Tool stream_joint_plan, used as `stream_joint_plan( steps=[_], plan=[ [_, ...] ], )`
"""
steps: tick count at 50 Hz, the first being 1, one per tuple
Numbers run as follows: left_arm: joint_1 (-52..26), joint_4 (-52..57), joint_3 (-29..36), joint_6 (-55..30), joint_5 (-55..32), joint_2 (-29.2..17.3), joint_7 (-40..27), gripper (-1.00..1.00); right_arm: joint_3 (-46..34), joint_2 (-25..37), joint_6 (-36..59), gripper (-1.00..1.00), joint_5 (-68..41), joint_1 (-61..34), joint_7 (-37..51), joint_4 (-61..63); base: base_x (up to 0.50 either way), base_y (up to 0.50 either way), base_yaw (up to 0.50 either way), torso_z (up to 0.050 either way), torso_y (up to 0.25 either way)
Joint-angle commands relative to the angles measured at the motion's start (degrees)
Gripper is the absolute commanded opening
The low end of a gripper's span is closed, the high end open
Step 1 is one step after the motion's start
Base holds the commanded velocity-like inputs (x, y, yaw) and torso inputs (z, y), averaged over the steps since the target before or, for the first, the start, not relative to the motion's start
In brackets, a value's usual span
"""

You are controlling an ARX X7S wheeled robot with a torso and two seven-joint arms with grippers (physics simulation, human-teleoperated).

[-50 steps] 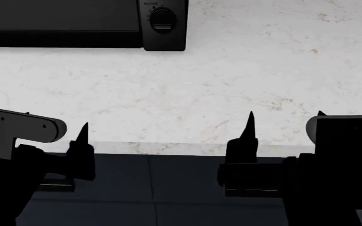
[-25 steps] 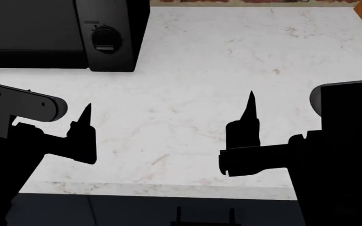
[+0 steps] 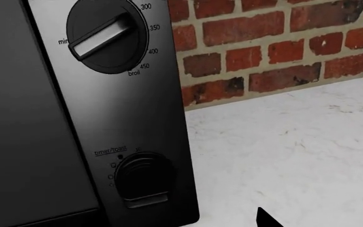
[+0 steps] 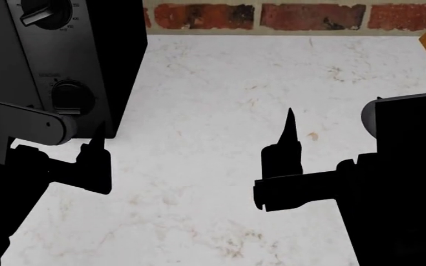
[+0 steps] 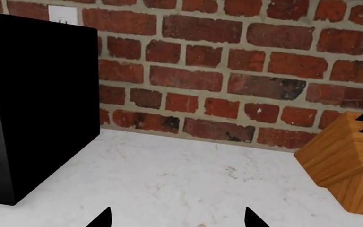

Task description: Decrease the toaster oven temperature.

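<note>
— How stand your jaws?
— Your right gripper [image 5: 176, 218] is spread, holding nothing. Your left gripper [image 4: 95, 160], you cannot tell.
— Where is the toaster oven [image 4: 87, 55]?
— Far left on the counter [image 4: 235, 83], temperature knob [image 3: 104, 35] above the timer knob [image 3: 142, 177].

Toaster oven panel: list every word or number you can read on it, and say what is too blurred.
"300", "350", "400", "450": beside the upper knob of the toaster oven.
"broil": under that knob.
"mi": cut off at the knob's other side.
"timer/toast": above the lower knob.
Head view markings by the knobs: too small to read.
</note>
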State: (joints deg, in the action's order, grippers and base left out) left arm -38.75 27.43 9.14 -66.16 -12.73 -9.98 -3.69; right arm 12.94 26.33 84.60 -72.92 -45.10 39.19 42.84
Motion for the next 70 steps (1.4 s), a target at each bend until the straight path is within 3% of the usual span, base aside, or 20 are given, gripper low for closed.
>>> stream_joint_plan(
  steps=[1,9,16,25,29,33,39,51,70],
  plan=[
    [0.09,0.40,-1.23,-0.41,0.31,0.83,0.31,1.00,0.83,-0.14,-1.57,1.00,0.11,0.80,-0.81,-1.37,0.34,0.14,0.00,0.000,0.000],
    [0.50,1.77,-0.38,-0.89,0.27,0.35,-0.13,1.00,0.40,0.27,-2.41,1.00,0.03,1.20,-0.07,-2.16,0.00,0.00,0.00,0.000,0.000],
    [0.71,11.79,2.69,-6.11,0.59,-2.54,-1.03,1.00,0.25,0.70,-3.24,1.00,-0.16,1.75,0.14,-2.66,0.00,0.00,0.00,0.000,0.000],
    [-10.75,28.21,11.86,-22.60,0.02,-11.86,-0.76,1.00,-1.73,0.91,-6.14,1.00,2.61,2.56,-2.53,-4.23,0.00,0.00,0.00,0.000,0.000],
    [-17.23,28.38,13.48,-23.75,-2.83,-15.41,-0.55,1.00,-1.49,0.81,-5.75,1.00,1.29,2.32,-1.64,-4.19,0.00,0.00,0.00,0.000,0.000],
    [-25.74,25.92,16.54,-23.42,-6.93,-19.03,1.09,1.00,-0.92,0.76,-4.90,1.00,-0.74,2.12,0.21,-3.76,0.00,0.00,0.00,0.000,0.000],
    [-32.05,18.80,21.09,-16.44,-6.96,-22.70,4.60,1.00,-0.87,0.88,-4.37,1.00,-2.58,1.28,1.85,-4.05,0.00,0.00,0.00,0.000,0.000],
    [-37.00,10.93,28.04,-8.92,-4.76,-24.64,7.18,1.00,-1.92,1.30,-5.23,1.00,-2.88,0.81,2.06,-4.82,0.00,0.00,0.00,0.000,0.000],
    [-36.21,1.35,42.31,-0.56,2.53,-26.48,6.25,1.00,-2.91,1.56,-6.93,1.00,-3.08,1.57,2.29,-5.35,0.00,0.00,0.00,0.000,0.000]
  ],
)
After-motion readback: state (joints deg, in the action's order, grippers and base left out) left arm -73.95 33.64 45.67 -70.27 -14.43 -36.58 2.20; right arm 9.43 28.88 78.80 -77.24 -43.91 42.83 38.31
